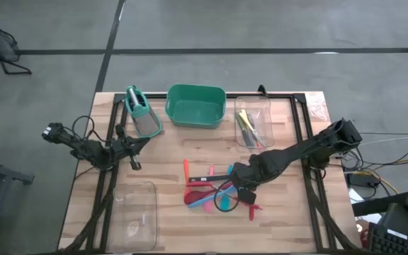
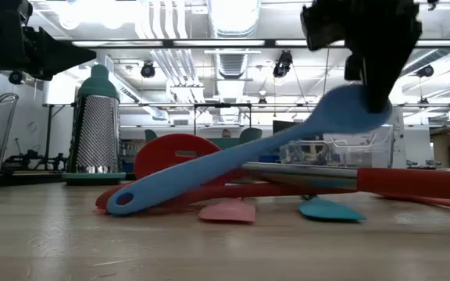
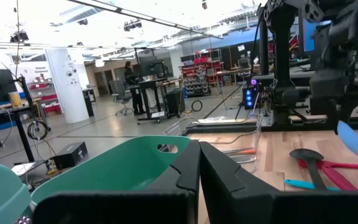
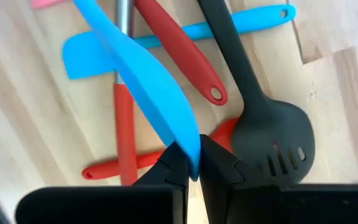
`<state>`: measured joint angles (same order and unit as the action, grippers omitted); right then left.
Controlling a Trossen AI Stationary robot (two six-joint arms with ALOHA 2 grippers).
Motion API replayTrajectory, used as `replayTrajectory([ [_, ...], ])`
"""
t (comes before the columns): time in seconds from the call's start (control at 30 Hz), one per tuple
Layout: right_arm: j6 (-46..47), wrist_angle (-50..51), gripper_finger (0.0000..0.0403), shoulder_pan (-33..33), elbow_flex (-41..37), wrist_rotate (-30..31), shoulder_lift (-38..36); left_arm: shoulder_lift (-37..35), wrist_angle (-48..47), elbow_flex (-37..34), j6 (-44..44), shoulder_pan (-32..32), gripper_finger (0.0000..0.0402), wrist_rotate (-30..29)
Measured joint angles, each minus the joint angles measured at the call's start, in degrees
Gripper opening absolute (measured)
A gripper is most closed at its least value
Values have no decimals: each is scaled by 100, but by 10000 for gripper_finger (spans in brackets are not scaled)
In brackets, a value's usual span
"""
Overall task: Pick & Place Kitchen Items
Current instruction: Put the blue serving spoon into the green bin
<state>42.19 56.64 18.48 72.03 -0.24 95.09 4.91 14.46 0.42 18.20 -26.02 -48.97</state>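
Blue spoon pinched, lift beginning

Right gripper (image 4: 193,163) clamps the blue spoon (image 2: 233,164) by its bowl, handle tip on the utensil pile (image 1: 214,191); next, carry toward the clear bin (image 1: 253,122); left gripper (image 3: 199,180) closed, empty.

A robotics lab or workshop: exposed ceiling ducts (image 2: 233,19) and strip lights, a polished concrete floor (image 1: 261,25), equipment racks (image 3: 204,68) (cluttered), standing desks, and a butcher-block table (image 1: 168,184) on a metal frame.
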Motion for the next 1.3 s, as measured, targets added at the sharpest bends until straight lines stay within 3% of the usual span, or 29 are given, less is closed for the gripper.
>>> replayTrajectory([
  [0.3,-159,386,15,3,694,118,0,0,0,1,0,1,12,0],
  [0.63,-292,1057,11,0,1072,821,-11,0,-2,0,0,1,12,0],
  [1.03,-107,1322,12,-136,1268,2835,-630,0,0,-1,0,0,12,0],
  [1.3,161,1024,12,-924,1238,3805,-692,0,-2,1,0,1,12,0],
])
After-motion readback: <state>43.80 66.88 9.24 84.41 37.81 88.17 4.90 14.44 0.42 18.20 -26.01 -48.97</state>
